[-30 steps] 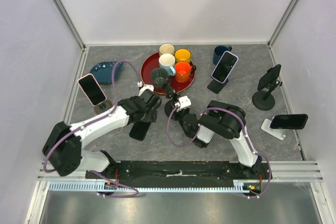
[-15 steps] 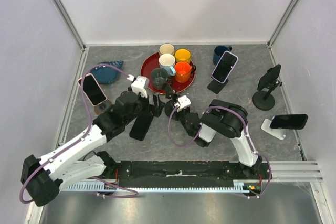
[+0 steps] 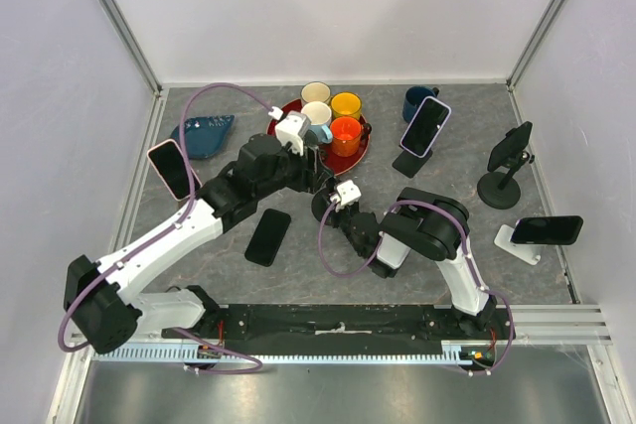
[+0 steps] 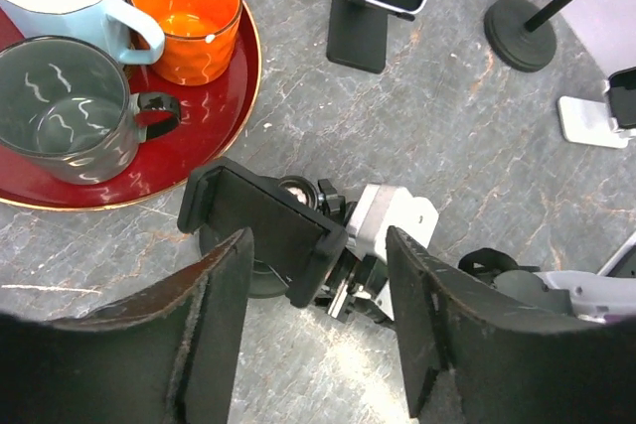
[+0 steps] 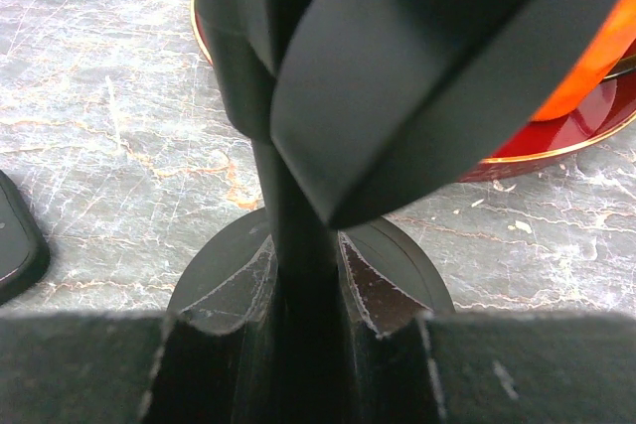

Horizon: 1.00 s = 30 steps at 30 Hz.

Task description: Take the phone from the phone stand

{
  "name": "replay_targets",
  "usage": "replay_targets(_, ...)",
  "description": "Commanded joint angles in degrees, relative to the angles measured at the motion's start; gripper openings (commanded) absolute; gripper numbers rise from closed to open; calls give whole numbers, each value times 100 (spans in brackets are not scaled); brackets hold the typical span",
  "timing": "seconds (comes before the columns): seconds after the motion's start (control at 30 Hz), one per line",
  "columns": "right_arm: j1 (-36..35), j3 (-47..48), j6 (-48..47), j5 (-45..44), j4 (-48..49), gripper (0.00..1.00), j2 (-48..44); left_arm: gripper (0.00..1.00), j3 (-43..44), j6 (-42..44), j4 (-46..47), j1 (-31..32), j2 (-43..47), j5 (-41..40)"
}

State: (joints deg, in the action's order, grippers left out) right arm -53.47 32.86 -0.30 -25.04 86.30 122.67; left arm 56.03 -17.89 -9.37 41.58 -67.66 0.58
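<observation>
A black phone (image 3: 267, 236) lies flat on the table, left of the black phone stand (image 3: 323, 203). The stand's clamp (image 4: 263, 230) is empty. My left gripper (image 3: 319, 164) is open and empty, hovering above the stand near the red tray; in the left wrist view its fingers (image 4: 224, 285) frame the empty clamp. My right gripper (image 3: 341, 211) is shut on the stand's pole (image 5: 298, 265) just above the round base (image 5: 397, 265). The phone's corner shows at the left edge of the right wrist view (image 5: 12, 245).
A red tray (image 3: 284, 148) with several mugs stands behind the stand. A blue mug (image 3: 416, 102) and three phones on stands (image 3: 425, 126) (image 3: 510, 149) (image 3: 545, 230) are at the right. Another phone on a stand (image 3: 174, 169) and a blue dish (image 3: 204, 134) are at the left.
My left gripper has let go of the phone on the table and moved back and right, above the empty stand. The right gripper has stayed shut on the pole.
</observation>
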Motion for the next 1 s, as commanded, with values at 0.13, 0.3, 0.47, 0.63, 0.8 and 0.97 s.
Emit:
replay_targets(0.13, 21, -210, 73, 377, 1433, 0, 468, 56, 611, 339, -680, -19, -564, 372)
replay_targets(0.3, 21, -192, 73, 412, 1433, 0, 486, 53, 786, 497, -1058, -27, -678, 443)
replay_targets(0.47, 30, -184, 73, 438, 1433, 0, 503, 42, 769, 611, -1041, -27, -731, 504)
replay_targets(0.63, 21, -184, 73, 473, 1433, 0, 495, 20, 804, 725, -813, -19, -810, 592)
replay_targets(0.8, 21, -227, -66, 456, 1433, 11, 407, 2, 857, 761, -795, -27, -767, 479)
replay_targets(0.97, 30, -429, -103, 657, 1433, 54, -67, 2, 874, 848, -891, -19, -416, -39)
